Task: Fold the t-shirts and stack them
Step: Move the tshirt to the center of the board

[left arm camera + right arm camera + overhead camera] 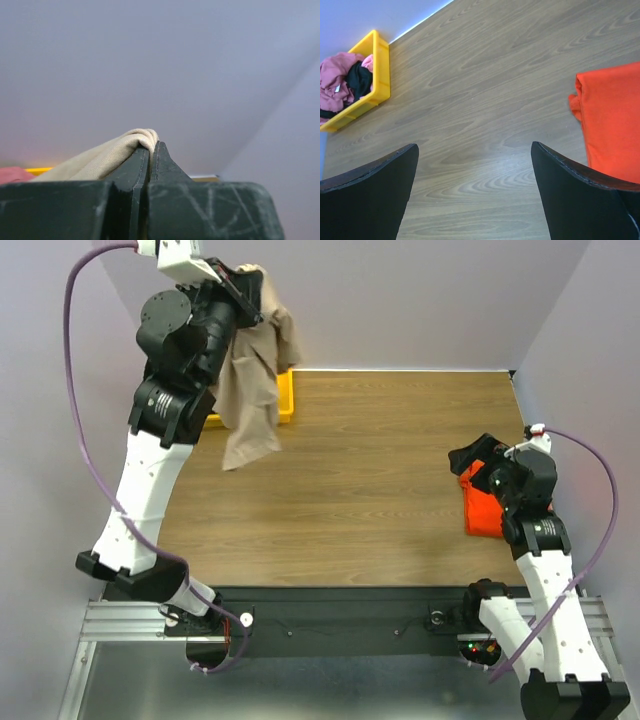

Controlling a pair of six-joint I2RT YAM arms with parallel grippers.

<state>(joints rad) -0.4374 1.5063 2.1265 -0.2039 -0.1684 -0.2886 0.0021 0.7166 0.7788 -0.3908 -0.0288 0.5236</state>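
Where the left end effector [151, 150] pinches it above the yellow bin [287, 400], the tan t-shirt [255, 380] hangs limp, light; shoulders likely better holds. Right end effector [475, 147] spread, empty.

**Parts Hidden, Cropped or Blurred**

In the top view the yellow bin [287, 400] is largely hidden behind the hanging tan t-shirt [250, 390] and the left arm [180, 350]. The right side of the orange-red t-shirt [482, 515] is covered there by the right arm [530, 505]. In the right wrist view it is cut off at the right edge. In the left wrist view most of the tan t-shirt is concealed behind the closed left gripper [152, 152]. A reddish patch [12, 175] at the lower left is too blurred to be identified.
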